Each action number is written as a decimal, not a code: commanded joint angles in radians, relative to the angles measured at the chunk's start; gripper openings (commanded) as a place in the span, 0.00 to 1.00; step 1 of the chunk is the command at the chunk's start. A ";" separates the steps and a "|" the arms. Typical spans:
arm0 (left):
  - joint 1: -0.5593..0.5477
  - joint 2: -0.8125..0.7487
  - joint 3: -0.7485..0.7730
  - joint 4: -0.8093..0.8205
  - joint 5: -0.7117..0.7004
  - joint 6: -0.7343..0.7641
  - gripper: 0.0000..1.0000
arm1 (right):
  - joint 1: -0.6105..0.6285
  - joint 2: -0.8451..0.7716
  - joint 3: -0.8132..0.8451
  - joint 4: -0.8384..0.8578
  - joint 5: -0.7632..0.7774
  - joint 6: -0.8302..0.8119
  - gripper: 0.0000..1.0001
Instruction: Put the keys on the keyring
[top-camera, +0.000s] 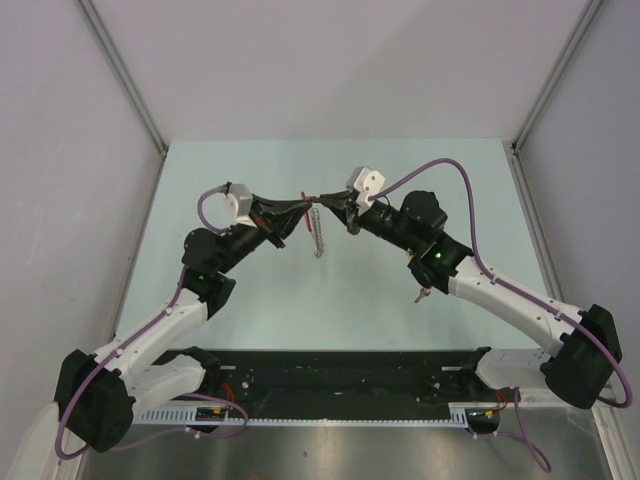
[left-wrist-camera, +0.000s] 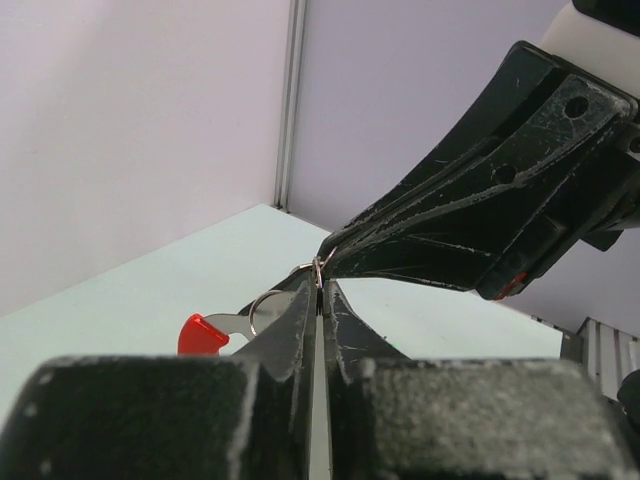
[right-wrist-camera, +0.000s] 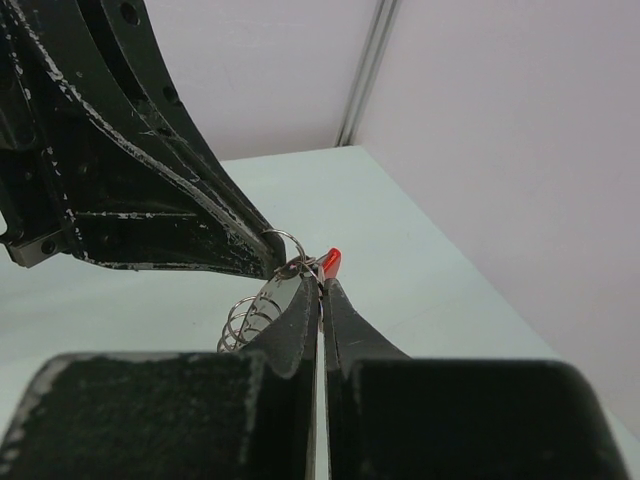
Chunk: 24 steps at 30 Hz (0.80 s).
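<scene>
Keyring (top-camera: 318, 235) hangs where my left gripper (left-wrist-camera: 318, 285) and right gripper (right-wrist-camera: 320, 287) both pinch it shut, red key (left-wrist-camera: 203, 332) alongside.

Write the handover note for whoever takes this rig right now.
Left gripper: shut on the keyring at one small ring.
Right gripper: shut on the keyring too, tip to tip with the left.
The keyring's row of rings hangs below the tips.
Red key: dangles beside the left tips, apparently on a ring.
Other keys: apparently on the table by the right arm, partly hidden.
Left to do: confirm the red key is on, then thread the rest.
</scene>
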 joint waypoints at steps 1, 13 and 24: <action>0.003 -0.018 0.016 0.036 0.007 -0.016 0.16 | 0.002 -0.024 0.048 0.017 -0.010 -0.027 0.00; 0.029 -0.060 0.286 -0.619 0.069 0.262 0.47 | 0.016 -0.042 0.047 -0.036 0.021 -0.096 0.00; 0.029 0.061 0.637 -1.219 0.047 0.349 0.52 | 0.030 -0.042 0.047 -0.061 0.041 -0.127 0.00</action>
